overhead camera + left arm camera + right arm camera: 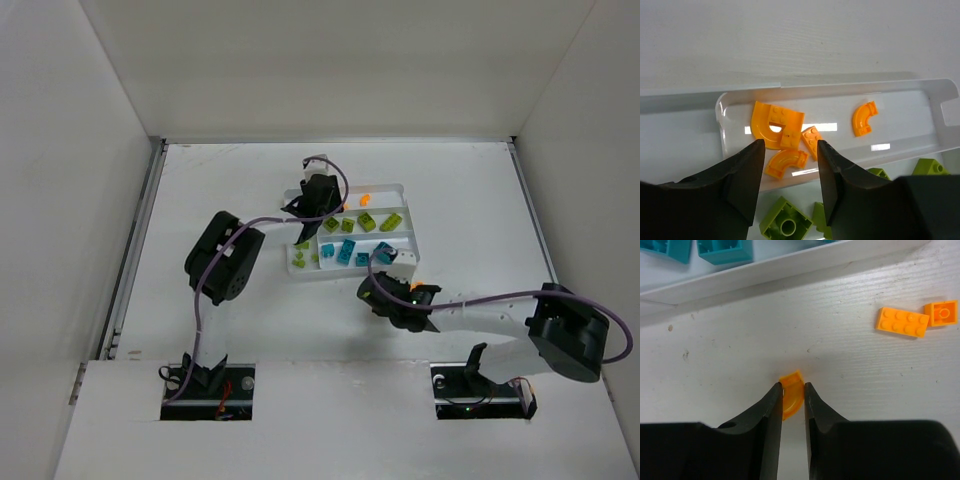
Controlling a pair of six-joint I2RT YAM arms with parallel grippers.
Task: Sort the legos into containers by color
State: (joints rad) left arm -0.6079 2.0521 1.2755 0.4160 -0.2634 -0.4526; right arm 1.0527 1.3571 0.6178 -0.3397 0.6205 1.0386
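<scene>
The right pincer [793, 388] was clenched on a curved orange lego [791, 400] on the desk [715, 340], just outside the near wall of the white tray [790, 267]. An orange plate [902, 322] and a small orange square [941, 313] lay nearby on the desk. The left pincer [790, 150] hung released and empty above the orange compartment [900, 100] of the tray, where several orange pieces [776, 125] lay. Lime legos [785, 222] lay in the next section.
</scene>
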